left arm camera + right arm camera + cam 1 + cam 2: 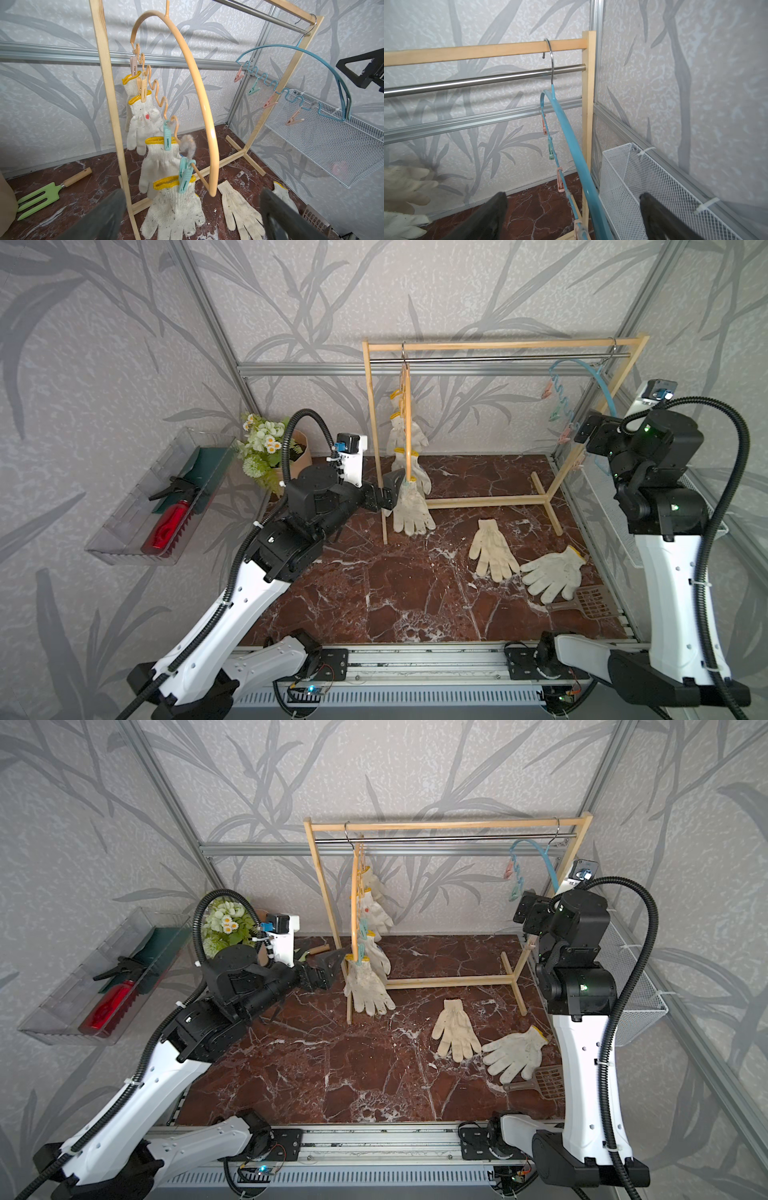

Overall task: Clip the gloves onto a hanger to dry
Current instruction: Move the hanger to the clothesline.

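Clear plastic tray (124,506): fixed to the left wall; holds a red spray bottle (166,526) and a dark green flat piece (208,464).
White mesh basket (311,141): along the right wall; holds something pinkish (339,169), too blurred to name.
Clipped gloves (164,160): four, hung cuff-up by pegs (167,137) from the tan hanger (199,87) on the wooden rack (498,346).
Loose gloves (492,551): two, flat on the table (374,593) in front of the rack, side by side, next to a brown scoop (590,605).
Left fingers (108,214): spread wide, gripping nothing, just before the lowest clipped glove.
Right fingers (488,216): spread wide, gripping nothing, the blue hanger (571,141) seen between them.
Left wrist view only: the pinkish thing; green garden fork (39,199) shown plainly.
Both top views only: tray, potted flowers (262,439).
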Robot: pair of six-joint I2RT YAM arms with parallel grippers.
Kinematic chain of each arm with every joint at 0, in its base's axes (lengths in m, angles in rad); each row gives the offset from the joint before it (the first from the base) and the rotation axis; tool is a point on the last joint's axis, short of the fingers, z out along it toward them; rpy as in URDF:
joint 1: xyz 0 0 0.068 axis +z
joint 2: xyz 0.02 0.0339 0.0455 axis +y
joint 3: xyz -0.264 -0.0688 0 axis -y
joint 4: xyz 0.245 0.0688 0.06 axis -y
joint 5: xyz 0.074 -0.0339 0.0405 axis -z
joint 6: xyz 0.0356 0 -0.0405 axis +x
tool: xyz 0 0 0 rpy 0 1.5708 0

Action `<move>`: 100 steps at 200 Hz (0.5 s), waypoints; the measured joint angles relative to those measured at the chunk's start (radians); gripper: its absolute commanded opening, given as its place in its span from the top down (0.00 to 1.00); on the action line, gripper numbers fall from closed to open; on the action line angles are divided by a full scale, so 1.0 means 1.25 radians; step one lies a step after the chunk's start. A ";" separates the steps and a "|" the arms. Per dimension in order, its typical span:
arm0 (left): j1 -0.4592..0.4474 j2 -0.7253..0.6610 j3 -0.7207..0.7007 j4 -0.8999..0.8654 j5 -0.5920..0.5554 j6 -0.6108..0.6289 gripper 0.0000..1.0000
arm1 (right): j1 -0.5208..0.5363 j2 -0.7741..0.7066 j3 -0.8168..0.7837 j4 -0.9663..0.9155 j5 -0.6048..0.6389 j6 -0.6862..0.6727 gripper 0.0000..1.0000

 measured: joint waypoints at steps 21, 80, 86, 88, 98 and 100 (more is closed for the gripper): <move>0.000 0.000 0.000 -0.005 0.000 0.002 0.01 | -0.019 0.024 0.008 -0.009 -0.012 0.006 0.01; 0.000 -0.005 0.000 -0.013 -0.002 0.009 0.01 | -0.073 0.063 0.021 -0.041 -0.126 0.055 0.11; 0.000 -0.006 0.000 -0.013 -0.002 0.009 0.01 | -0.073 0.064 0.021 -0.043 -0.149 0.061 0.11; 0.000 -0.006 0.000 -0.013 -0.002 0.010 0.01 | -0.073 0.064 0.021 -0.043 -0.157 0.066 0.12; 0.000 -0.006 0.000 -0.013 -0.002 0.012 0.01 | -0.072 0.065 0.021 -0.044 -0.197 0.076 0.15; 0.000 -0.006 0.000 -0.013 -0.002 0.013 0.01 | -0.073 0.065 0.021 -0.043 -0.206 0.077 0.15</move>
